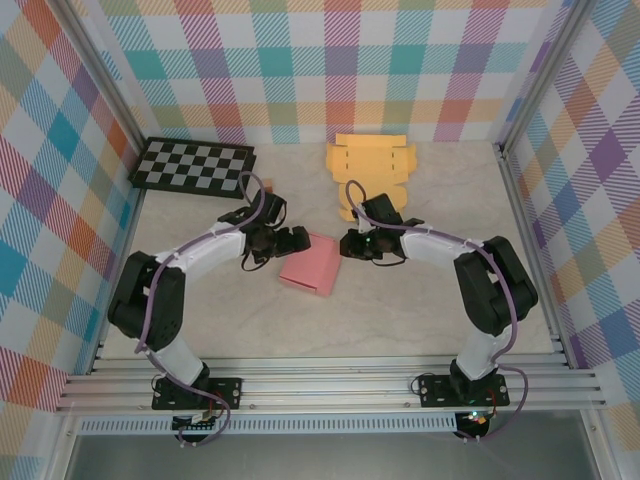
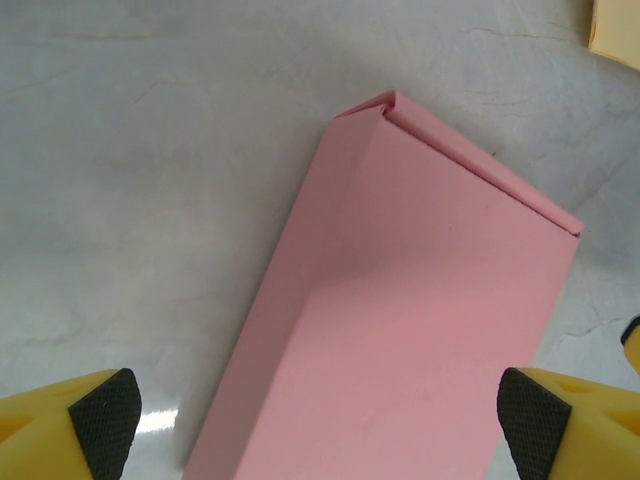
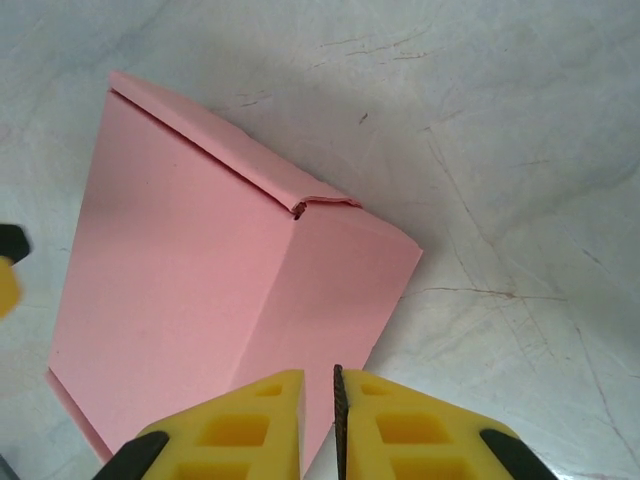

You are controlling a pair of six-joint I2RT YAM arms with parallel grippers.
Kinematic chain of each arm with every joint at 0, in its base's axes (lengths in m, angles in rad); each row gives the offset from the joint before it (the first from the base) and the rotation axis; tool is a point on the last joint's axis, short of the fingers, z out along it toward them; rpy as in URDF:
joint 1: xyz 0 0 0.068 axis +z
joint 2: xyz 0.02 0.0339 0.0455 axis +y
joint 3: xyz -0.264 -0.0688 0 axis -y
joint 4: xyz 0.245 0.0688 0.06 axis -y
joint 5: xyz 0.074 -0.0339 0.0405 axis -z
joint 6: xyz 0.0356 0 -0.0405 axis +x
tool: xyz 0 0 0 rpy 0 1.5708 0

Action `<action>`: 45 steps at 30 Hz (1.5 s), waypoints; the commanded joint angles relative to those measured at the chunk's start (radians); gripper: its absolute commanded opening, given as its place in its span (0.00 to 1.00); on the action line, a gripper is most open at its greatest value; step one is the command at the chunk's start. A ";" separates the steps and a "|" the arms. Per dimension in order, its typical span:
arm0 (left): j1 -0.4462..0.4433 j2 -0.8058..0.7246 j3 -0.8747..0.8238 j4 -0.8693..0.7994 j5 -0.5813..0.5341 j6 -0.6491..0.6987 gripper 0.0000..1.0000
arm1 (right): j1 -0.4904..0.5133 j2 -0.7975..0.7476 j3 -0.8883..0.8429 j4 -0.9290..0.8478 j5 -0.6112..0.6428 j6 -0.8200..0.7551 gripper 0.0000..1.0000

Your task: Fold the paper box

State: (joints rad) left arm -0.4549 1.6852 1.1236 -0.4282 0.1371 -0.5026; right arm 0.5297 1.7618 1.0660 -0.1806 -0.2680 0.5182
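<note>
A pink paper box (image 1: pixel 310 265), folded shut, lies flat on the marble table top between my two grippers. My left gripper (image 1: pixel 290 242) hovers at its left end, open wide. In the left wrist view the box (image 2: pixel 420 300) runs away from the gripper (image 2: pixel 320 420), with the black pads (image 2: pixel 108 410) spread to either side and the left one clear of the box. My right gripper (image 1: pixel 350 245) is at the box's right end. In the right wrist view its yellow fingers (image 3: pixel 318 400) are almost together above the box's (image 3: pixel 200 280) near corner, with nothing between them.
A stack of flat yellow box blanks (image 1: pixel 370 165) lies at the back centre. A black-and-white checkerboard (image 1: pixel 195 165) sits at the back left. Aluminium rails (image 1: pixel 520 190) and plaid walls close in the sides.
</note>
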 commanded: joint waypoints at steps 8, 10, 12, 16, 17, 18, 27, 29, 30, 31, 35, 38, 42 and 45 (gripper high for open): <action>0.022 0.107 0.032 0.198 0.144 0.065 0.92 | -0.017 0.126 0.019 0.083 -0.090 0.066 0.17; 0.021 0.133 0.036 0.208 0.156 0.056 0.91 | -0.017 0.139 0.015 0.115 -0.105 0.069 0.18; 0.019 0.161 0.034 0.226 0.180 0.031 0.90 | -0.017 0.156 0.021 0.145 -0.135 0.069 0.18; -0.013 0.217 0.035 0.277 0.242 -0.021 0.86 | -0.016 0.183 0.025 0.222 -0.221 0.075 0.18; -0.027 0.227 0.036 0.287 0.243 -0.027 0.86 | -0.016 0.184 0.020 0.251 -0.239 0.080 0.18; -0.043 0.237 0.040 0.295 0.246 -0.033 0.86 | -0.013 0.185 0.017 0.282 -0.262 0.084 0.18; -0.158 0.309 0.087 0.368 0.295 -0.104 0.83 | 0.048 0.197 0.039 0.495 -0.456 0.130 0.17; -0.175 0.316 0.090 0.397 0.314 -0.130 0.83 | 0.057 0.196 0.035 0.557 -0.472 0.161 0.17; -0.184 0.319 0.094 0.404 0.320 -0.140 0.83 | 0.059 0.194 0.030 0.584 -0.474 0.175 0.17; -0.193 0.321 0.098 0.410 0.325 -0.147 0.83 | 0.061 0.187 0.024 0.609 -0.470 0.188 0.18; -0.206 0.314 0.097 0.407 0.322 -0.160 0.83 | 0.061 0.153 0.015 0.588 -0.431 0.192 0.18; -0.192 0.296 0.115 0.289 0.233 -0.123 0.83 | 0.060 0.108 0.015 0.393 -0.334 0.119 0.19; -0.152 0.271 0.120 0.170 0.109 -0.094 0.86 | 0.046 0.040 -0.032 0.211 -0.196 0.071 0.23; -0.120 0.251 0.107 0.108 0.032 -0.098 0.88 | 0.026 0.007 -0.061 0.120 -0.135 0.057 0.24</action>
State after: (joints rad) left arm -0.5430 1.9289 1.2335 -0.2237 0.1627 -0.5873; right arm 0.5110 1.8397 1.0103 -0.0364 -0.3435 0.6258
